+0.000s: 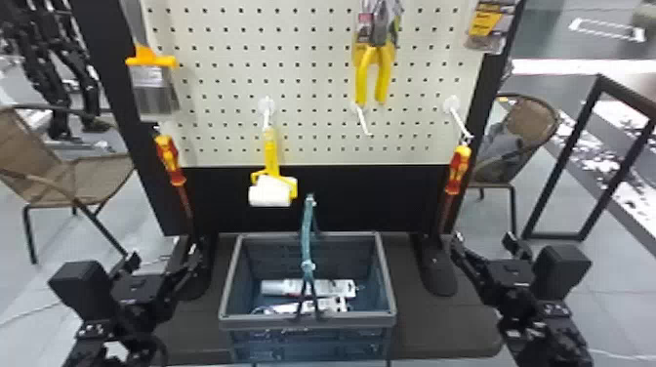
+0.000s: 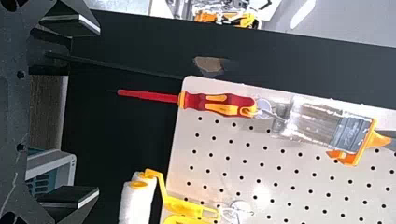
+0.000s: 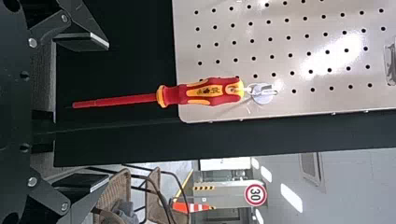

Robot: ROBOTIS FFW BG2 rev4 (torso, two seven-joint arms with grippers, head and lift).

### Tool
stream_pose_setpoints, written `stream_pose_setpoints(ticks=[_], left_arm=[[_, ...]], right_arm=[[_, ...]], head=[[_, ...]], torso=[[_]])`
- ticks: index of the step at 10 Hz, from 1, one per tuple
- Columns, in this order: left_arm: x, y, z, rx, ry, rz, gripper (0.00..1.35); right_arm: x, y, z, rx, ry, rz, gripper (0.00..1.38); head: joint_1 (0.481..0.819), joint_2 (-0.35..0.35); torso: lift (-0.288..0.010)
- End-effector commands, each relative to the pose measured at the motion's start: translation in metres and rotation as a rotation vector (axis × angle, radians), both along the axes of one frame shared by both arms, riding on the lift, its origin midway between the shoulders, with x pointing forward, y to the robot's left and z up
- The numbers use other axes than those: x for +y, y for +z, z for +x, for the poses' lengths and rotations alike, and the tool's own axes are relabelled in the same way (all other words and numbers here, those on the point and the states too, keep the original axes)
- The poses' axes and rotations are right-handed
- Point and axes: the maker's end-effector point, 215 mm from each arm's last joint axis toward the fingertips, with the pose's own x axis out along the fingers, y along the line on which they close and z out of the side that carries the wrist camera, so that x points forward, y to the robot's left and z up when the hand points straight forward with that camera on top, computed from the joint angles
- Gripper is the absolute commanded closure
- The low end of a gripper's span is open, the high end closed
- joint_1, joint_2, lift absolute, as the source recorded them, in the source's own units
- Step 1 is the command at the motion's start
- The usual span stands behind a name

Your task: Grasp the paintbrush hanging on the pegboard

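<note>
Hanging at the upper left of the head view, on the left edge of the pegboard (image 1: 312, 73), the paintbrush (image 1: 152, 88) has its long axis vertical: orange handle up, metal band and bristles pointing down. Just below it hangs a red-and-yellow screwdriver (image 1: 171, 161), tip down. The left end effector (image 2: 88, 109) sits at lower left, fingers spread and holding nothing. The right end effector (image 3: 98, 112), at lower right, is likewise spread. A grey basket (image 1: 229, 278) stands on the dark surface (image 1: 439, 317) between them.

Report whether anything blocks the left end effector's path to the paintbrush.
Nothing visible does. The open left end effector sits low; the paintbrush hangs at the pegboard's upper left, a red screwdriver hanging below it.
</note>
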Motion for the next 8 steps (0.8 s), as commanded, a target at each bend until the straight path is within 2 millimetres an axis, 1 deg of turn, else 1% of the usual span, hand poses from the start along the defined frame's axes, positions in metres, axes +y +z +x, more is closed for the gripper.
stream_pose_setpoints(ticks=[1, 3, 8], left_arm=[[-0.0005, 0.0008, -0.0001, -0.003, 0.001, -0.001, 0.1], [0.0031, 0.0031, -0.0006, -0.01, 0.007, 0.003, 0.1], [0.0014, 0.0017, 0.0008, -0.001, -0.001, -0.002, 0.1]], right_arm=[[0.0, 0.0002, 0.0, 0.0, 0.0, 0.0, 0.28], [0.0, 0.0002, 0.0, 0.0, 0.0, 0.0, 0.28], [-0.0004, -0.0009, -0.0002, 0.001, -0.001, 0.005, 0.28]], head=[[0.549, 0.0], [0.549, 0.0], [0.549, 0.0]], torso=[[-0.1], [-0.1], [-0.1]])
